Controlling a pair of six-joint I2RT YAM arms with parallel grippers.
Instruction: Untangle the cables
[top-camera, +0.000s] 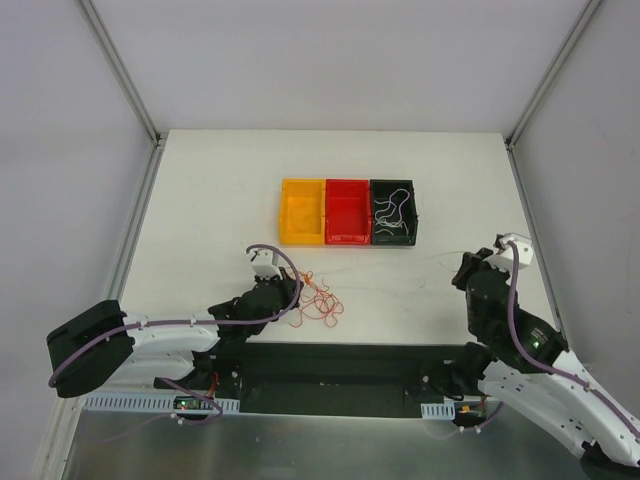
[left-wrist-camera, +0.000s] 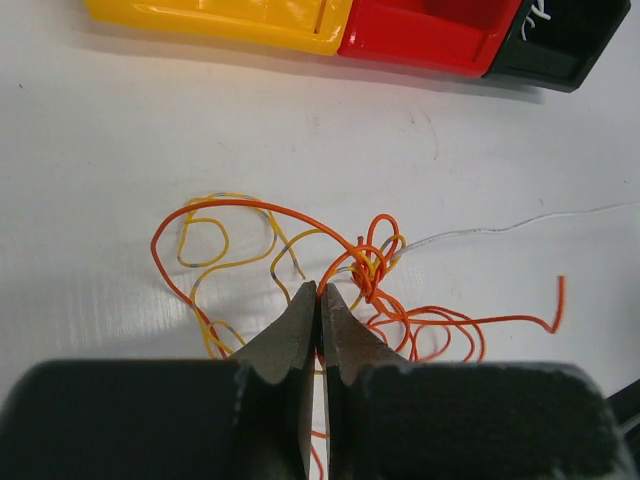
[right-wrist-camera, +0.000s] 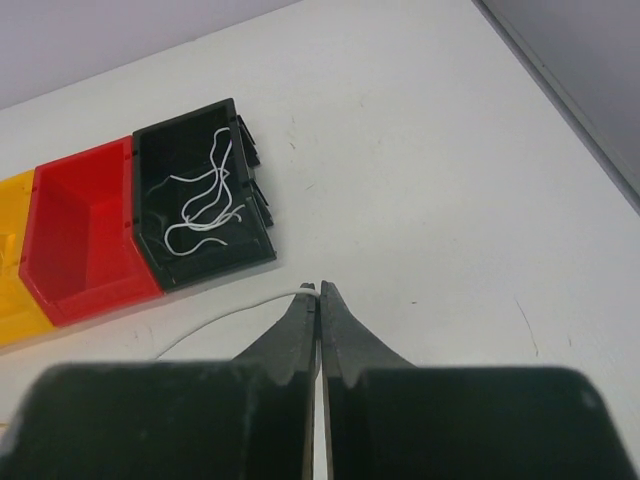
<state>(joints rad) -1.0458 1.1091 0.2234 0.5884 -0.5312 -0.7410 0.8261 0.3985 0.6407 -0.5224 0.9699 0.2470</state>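
A tangled clump of orange and yellow cables (top-camera: 318, 303) lies on the white table in front of the left arm. In the left wrist view its knot (left-wrist-camera: 372, 268) sits just right of my left gripper (left-wrist-camera: 320, 290), whose jaws are closed with an orange strand running into the tips. A thin white cable (left-wrist-camera: 500, 228) leads from the knot off to the right. My right gripper (right-wrist-camera: 319, 290) is shut on the end of that white cable (right-wrist-camera: 220, 318), high over the table at the right (top-camera: 462, 268). My left gripper (top-camera: 300, 290) is at the clump's left edge.
Three bins stand in a row at mid-table: yellow (top-camera: 285, 212), red (top-camera: 348, 240) and black (top-camera: 414, 215). The black bin holds several white wires (right-wrist-camera: 205, 200). Metal frame posts stand at the back corners of the table.
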